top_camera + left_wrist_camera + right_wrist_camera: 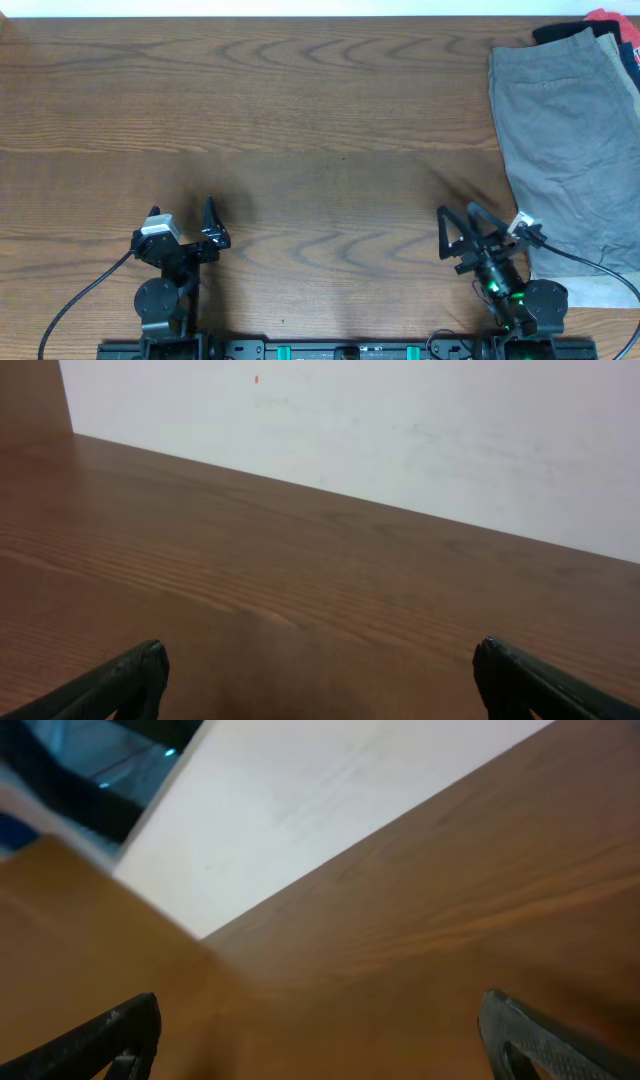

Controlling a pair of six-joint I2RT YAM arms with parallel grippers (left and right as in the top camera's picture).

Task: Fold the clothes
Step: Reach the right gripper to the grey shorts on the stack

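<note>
A grey-green pair of shorts lies flat at the table's right edge, waistband to the far side. A white layer shows beneath its near hem. Black and red garments lie bunched at the far right corner. My left gripper is open and empty near the front left, far from the clothes; its wrist view shows only bare table between the fingers. My right gripper is open and empty, just left of the shorts' near hem; its wrist view shows only bare table.
The brown wooden table runs to a white wall at the far side. Arm bases and cables sit along the front edge.
</note>
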